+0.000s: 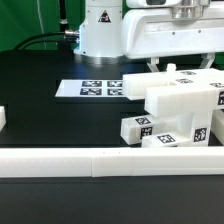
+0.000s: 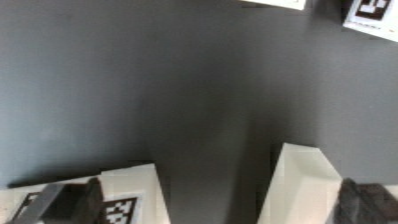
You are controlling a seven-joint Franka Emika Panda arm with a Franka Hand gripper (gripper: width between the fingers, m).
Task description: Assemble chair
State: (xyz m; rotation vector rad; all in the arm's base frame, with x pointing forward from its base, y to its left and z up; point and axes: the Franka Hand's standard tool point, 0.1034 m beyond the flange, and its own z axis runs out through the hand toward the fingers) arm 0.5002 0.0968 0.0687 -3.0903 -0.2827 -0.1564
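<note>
The chair (image 1: 182,100) was only part built, by my reading. A chunky white block of joined slabs stood directly beneath the gripper (image 2: 210,205), and it looked like the bulk of the body already fitted together. Two short posts bearing square tags, one (image 1: 137,128) and another (image 1: 166,138), lay lower than the gripper and just beside the block, on the side away from the arm (image 1: 165,35) and near the border wall (image 1: 60,160). The closer post touched the block. Whether either post was seated in it or merely lay against it could not be told from the exterior view.

The fingers (image 2: 50,207) were spread wide, one to either side of the work. Between them showed two white parts of the chair, a tagged part (image 2: 128,195) and a plain slab edge (image 2: 302,185), with bare table (image 2: 196,100) in the gap. Neither pad appeared to press on a part, so I took the gripper to be holding nothing, poised close over the block rather than carrying anything. The marker board (image 1: 100,88) lay off to one side of the gripper, apart from the block.

I judged that fitting the short posts remained to be done, along with any seat or back piece not visible here. The task seemed somewhere past its middle but well short of a standing chair.
</note>
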